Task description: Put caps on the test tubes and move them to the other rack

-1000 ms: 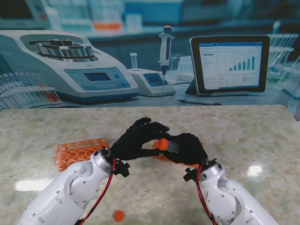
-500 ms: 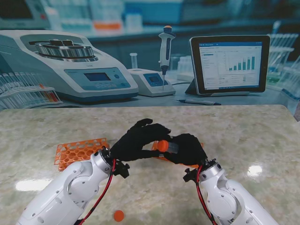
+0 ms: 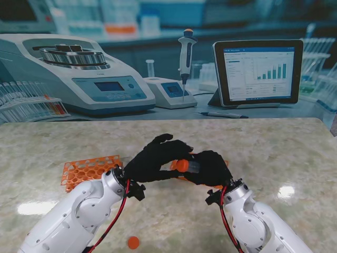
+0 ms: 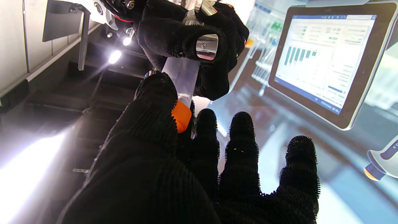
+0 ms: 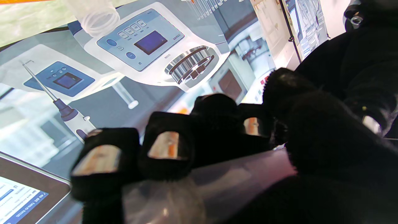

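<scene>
Stand view, nearest item: loose orange cap point(image 3: 133, 242) lying on the bench point(image 3: 274, 147), between the two forearms and close to me.
Left robot hand point(image 3: 152, 158): raised over the bench centre; thumb and forefinger pinching the orange cap point(image 3: 182, 165) seated on the tube mouth; remaining fingers extended.
Left wrist view: same cap point(image 4: 181, 115) held against the thumb pad; clear test tube point(image 4: 183, 77) running from the cap into the opposite hand.
Right robot hand point(image 3: 209, 167): fingers wrapped around the tube body, touching the left robot hand at the cap.
Right wrist view: curled fingers point(image 5: 168, 146) closed over the translucent tube point(image 5: 217, 183); a second open tube mouth point(image 5: 99, 15) visible beyond, its place unclear.
Test tube position: held horizontal in the air between both hands, capped end toward the left.
Rack behind hands: orange rack point(image 3: 181, 174) mostly hidden by the right robot hand.
Left rack: orange rack point(image 3: 87, 169) flat on the bench, left of the hands, holes showing no tubes.
Far edge: printed laboratory backdrop point(image 3: 158, 63).
</scene>
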